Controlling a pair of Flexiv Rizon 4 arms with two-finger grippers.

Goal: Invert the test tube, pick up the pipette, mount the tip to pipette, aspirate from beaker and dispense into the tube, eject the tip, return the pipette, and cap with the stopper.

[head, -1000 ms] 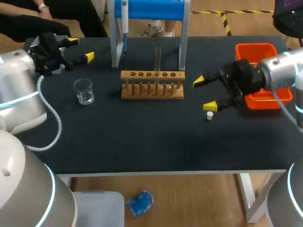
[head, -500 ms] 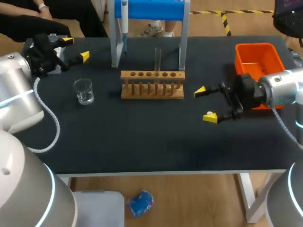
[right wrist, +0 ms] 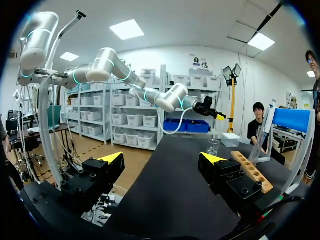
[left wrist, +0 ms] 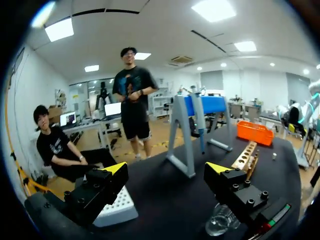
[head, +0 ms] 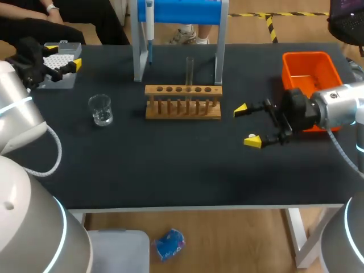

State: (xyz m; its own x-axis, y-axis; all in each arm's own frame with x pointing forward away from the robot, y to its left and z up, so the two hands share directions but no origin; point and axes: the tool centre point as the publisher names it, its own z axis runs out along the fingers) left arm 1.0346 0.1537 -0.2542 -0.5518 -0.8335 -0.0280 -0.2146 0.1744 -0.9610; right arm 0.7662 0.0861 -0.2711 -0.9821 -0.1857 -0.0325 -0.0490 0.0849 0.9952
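1. Lying nearly level over the black tabletop (head: 170,170), the right arm comes in from the right edge. The right hand (head: 246,125) points toward the wooden tube rack (head: 183,102), its fingers spread wide with nothing between them.
2. Its wrist crosses the near side of the orange bin (head: 310,71).
3. A glass beaker (head: 101,110) holding a little clear liquid stands left of the rack, apart from it.
4. The test tube (head: 189,71) stands upright in a middle hole of the rack.
5. At the far left corner the left arm is folded back. The left hand (left wrist: 167,170) is also spread and empty, with one finger above the white tip box (left wrist: 119,209).
6. Farthest back, the pipette (head: 149,28) hangs tip-down on the blue stand (head: 176,11) behind the rack.
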